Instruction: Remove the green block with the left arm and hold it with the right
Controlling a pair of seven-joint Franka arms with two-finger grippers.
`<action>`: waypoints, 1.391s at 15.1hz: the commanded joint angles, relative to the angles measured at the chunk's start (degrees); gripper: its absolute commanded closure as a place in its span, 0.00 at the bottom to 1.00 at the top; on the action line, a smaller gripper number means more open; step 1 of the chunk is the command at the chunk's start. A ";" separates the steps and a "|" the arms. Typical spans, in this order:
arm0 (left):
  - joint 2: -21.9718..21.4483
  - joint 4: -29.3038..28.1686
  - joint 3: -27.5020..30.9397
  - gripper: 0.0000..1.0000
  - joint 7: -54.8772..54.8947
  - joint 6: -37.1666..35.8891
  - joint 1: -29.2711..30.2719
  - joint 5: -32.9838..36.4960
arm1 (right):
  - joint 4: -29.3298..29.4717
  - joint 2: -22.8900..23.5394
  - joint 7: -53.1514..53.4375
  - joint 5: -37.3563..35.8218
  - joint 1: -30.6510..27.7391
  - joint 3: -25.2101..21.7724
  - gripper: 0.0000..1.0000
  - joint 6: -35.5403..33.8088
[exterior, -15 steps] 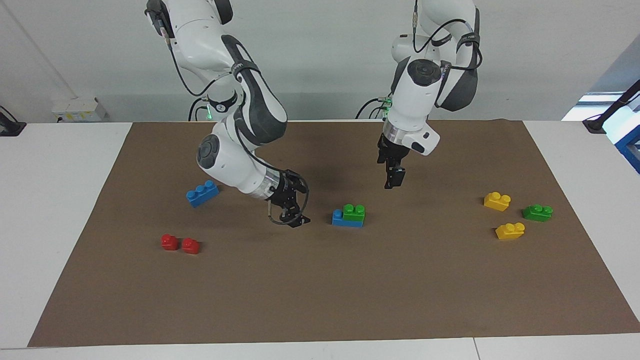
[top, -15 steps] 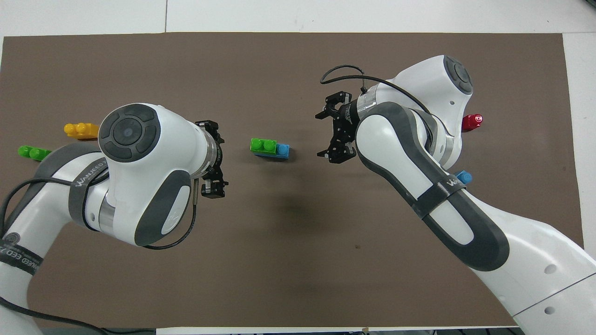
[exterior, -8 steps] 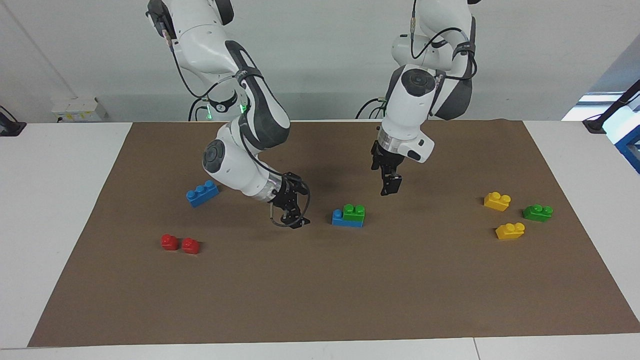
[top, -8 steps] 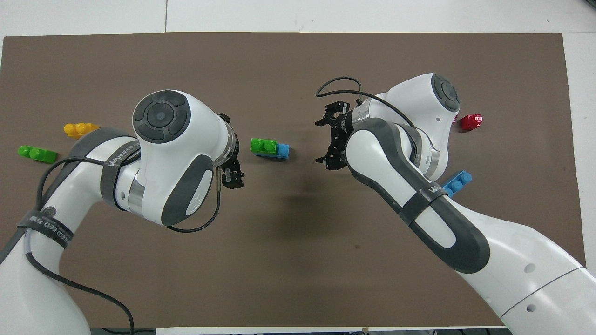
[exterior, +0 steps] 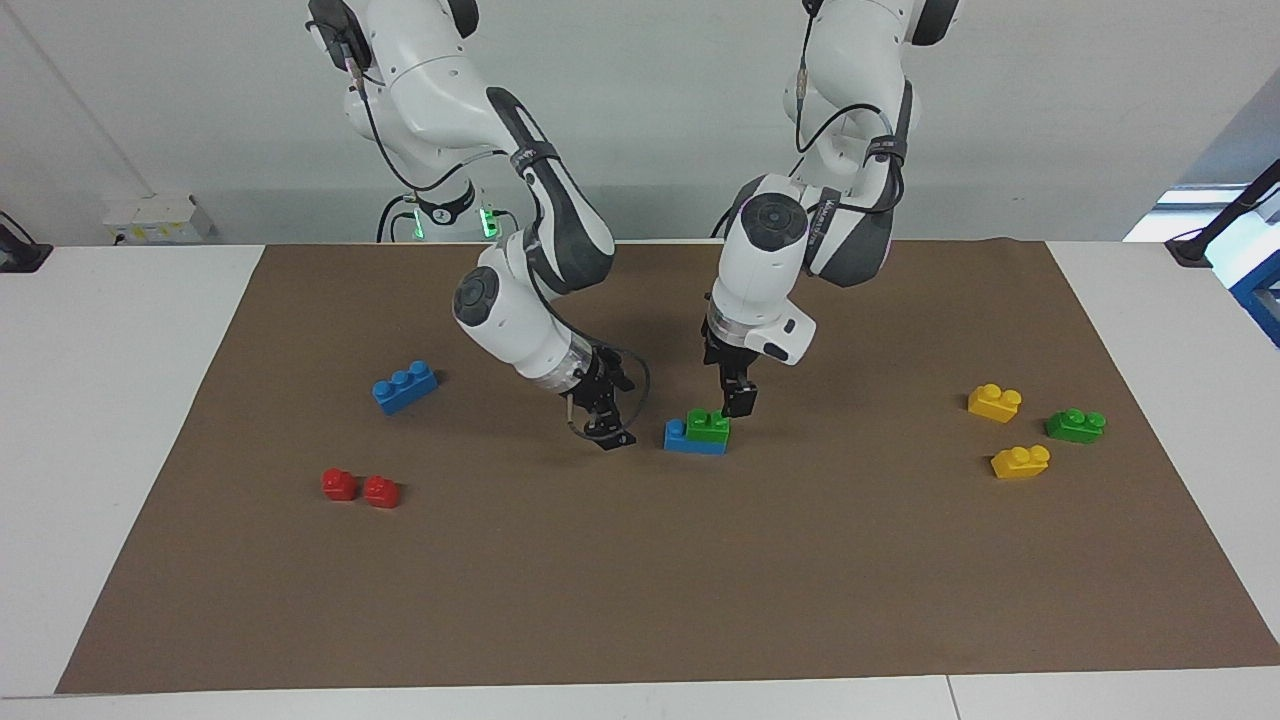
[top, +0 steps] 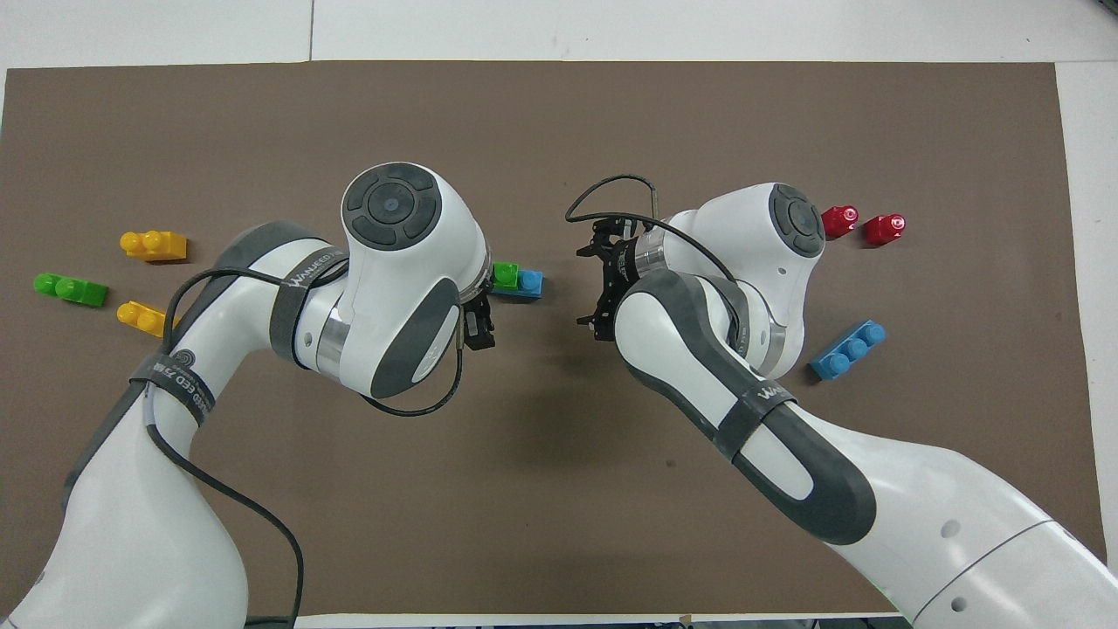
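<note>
1. The green block (exterior: 708, 424) sits pressed onto the blue brick (exterior: 690, 440) near the middle of the brown mat (exterior: 640, 600), covering the end of that brick toward the left arm's end of the table; one blue stud stays bare beside it.
2. It looks like light, rigid moulded plastic with smooth, somewhat slippery walls. The stud fit probably resists a straight pull, so a firm pinch across the two flat side walls, below the studs, seems best.
3. The blue brick beneath likely needs clamping on its bare end, or the pair would lift together.
4. The left gripper (exterior: 738, 400) hangs over the green block, jaws wide and holding nothing; whether a finger touches the block I cannot tell.
5. The right gripper (exterior: 608, 425) is low over the mat just beside the blue brick's bare end, jaws wide, empty.
6. From overhead, the left arm's wrist hides half of the green block (top: 505, 275) and most of its gripper.
7. A second green block (exterior: 1075, 425) lies loose, well apart from the blue brick, among two yellow bricks (exterior: 994, 402).
</note>
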 commanded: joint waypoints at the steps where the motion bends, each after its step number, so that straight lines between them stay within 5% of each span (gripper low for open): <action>1: 1.05 2.10 0.78 0.00 -0.77 -1.64 -0.78 1.11 | -2.55 -1.37 1.08 2.74 2.39 0.02 0.01 4.56; 21: 2.55 1.31 0.78 0.00 -0.50 4.51 0.01 0.85 | 0.53 6.10 2.50 6.88 8.20 0.02 0.01 15.48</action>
